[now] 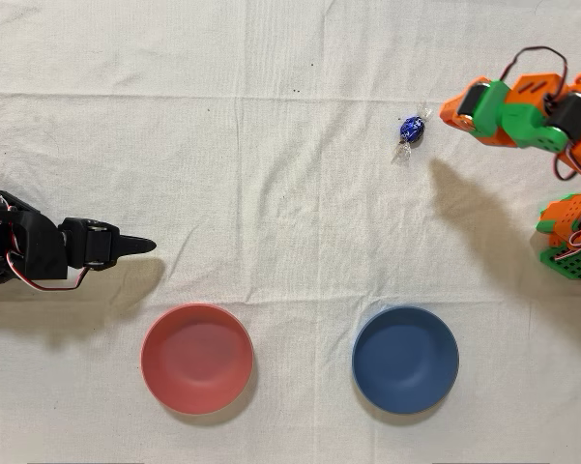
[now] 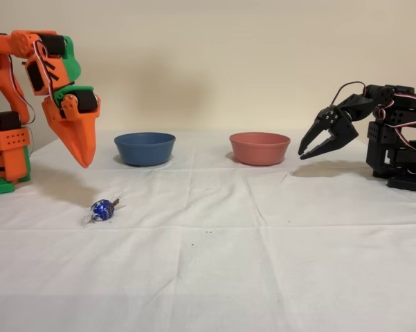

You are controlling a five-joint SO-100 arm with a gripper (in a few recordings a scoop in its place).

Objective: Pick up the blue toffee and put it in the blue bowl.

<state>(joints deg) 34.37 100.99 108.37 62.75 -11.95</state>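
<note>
The blue toffee [image 1: 412,129] [image 2: 102,209], in shiny dark blue foil with clear twisted ends, lies alone on the white cloth. My orange gripper [image 1: 448,108] [image 2: 84,160] hangs tip down just to the right of it in the overhead view. In the fixed view it sits above and slightly left of the toffee, clear of the cloth. Its fingers are pressed together into one point and hold nothing. The blue bowl [image 1: 405,360] [image 2: 145,148] stands empty, well away from the toffee, at the lower right of the overhead view.
A pink-red bowl [image 1: 196,358] [image 2: 259,148] of the same size stands empty beside the blue one. The idle black arm [image 1: 39,249] [image 2: 374,138] rests at the opposite side of the table. The orange arm's base [image 1: 570,237] stands at the right edge in the overhead view.
</note>
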